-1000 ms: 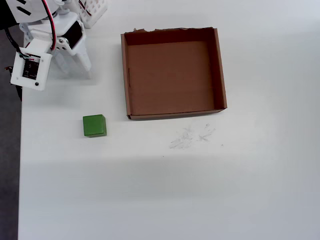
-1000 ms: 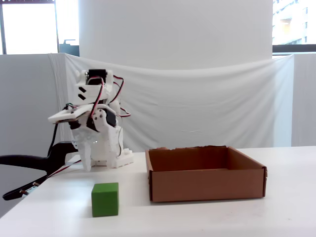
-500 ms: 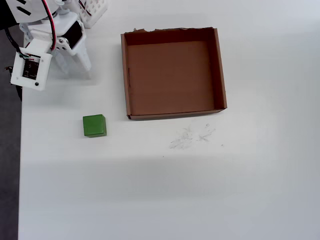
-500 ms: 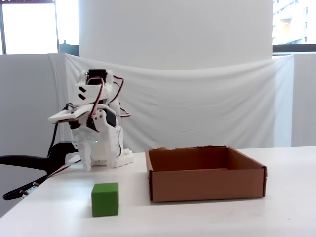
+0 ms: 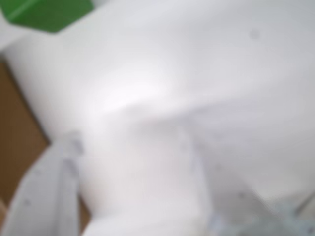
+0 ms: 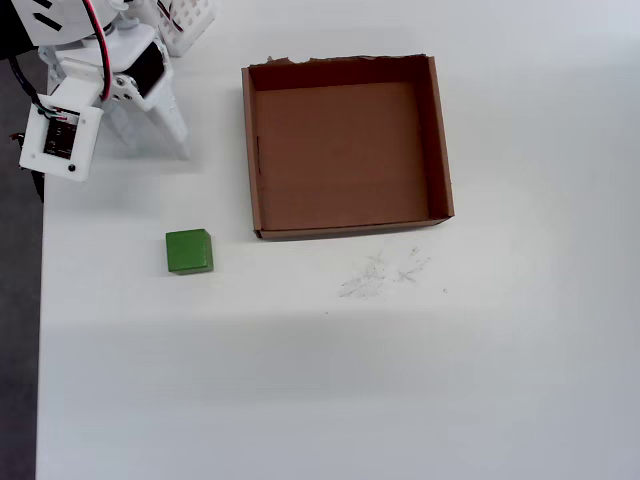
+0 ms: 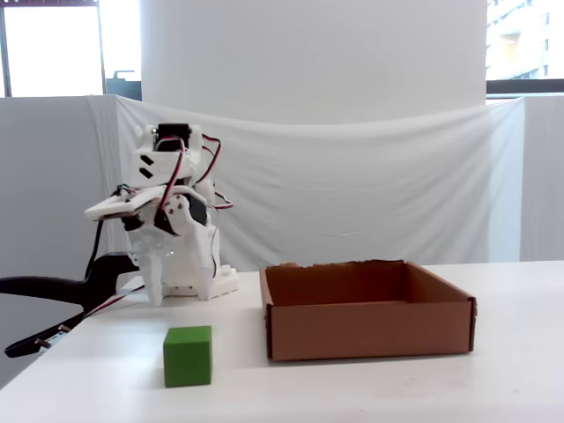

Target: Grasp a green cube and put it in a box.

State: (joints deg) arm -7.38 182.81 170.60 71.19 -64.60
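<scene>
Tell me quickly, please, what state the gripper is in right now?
Gripper: empty and parked near the arm's base, apart from the green cube; fingers slightly parted in the overhead view, so it is partly open.

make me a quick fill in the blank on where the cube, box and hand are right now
1. In the overhead view the green cube sits on the table, to the ______ of the cardboard box.
2. The inside of the cardboard box is ______.
3. The top wall of the cardboard box in the overhead view has a ______ edge.
4. In the overhead view the hand is ______ the green cube, not touching it.

Missing words: left; empty; torn; above
</scene>
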